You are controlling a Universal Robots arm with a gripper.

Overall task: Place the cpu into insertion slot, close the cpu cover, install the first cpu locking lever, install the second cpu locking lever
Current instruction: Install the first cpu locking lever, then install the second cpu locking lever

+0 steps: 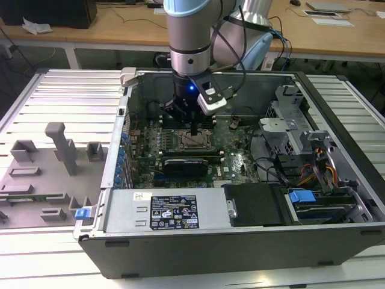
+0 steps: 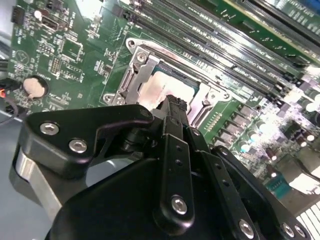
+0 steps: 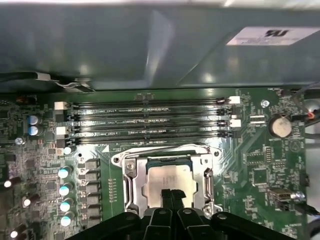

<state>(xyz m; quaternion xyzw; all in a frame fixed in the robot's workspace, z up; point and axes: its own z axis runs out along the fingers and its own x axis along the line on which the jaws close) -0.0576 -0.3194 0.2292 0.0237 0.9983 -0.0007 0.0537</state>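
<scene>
Gripper: fingers pressed together, holding nothing, tips just above the cpu.
Cpu: seated flat in the insertion slot.
Cpu cover: closed down around the chip.
Motherboard: green, surrounding the socket.

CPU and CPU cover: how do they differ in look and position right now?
The cpu is a solid pale silvery-beige square, while the cpu cover is a grey metal frame with a large open window. The cpu lies in the middle, and the cpu cover lies closed around its edges. The end effector stands over the cpu, not over the cpu cover's frame. Both are square, metallic and flat on the insertion slot.
</scene>
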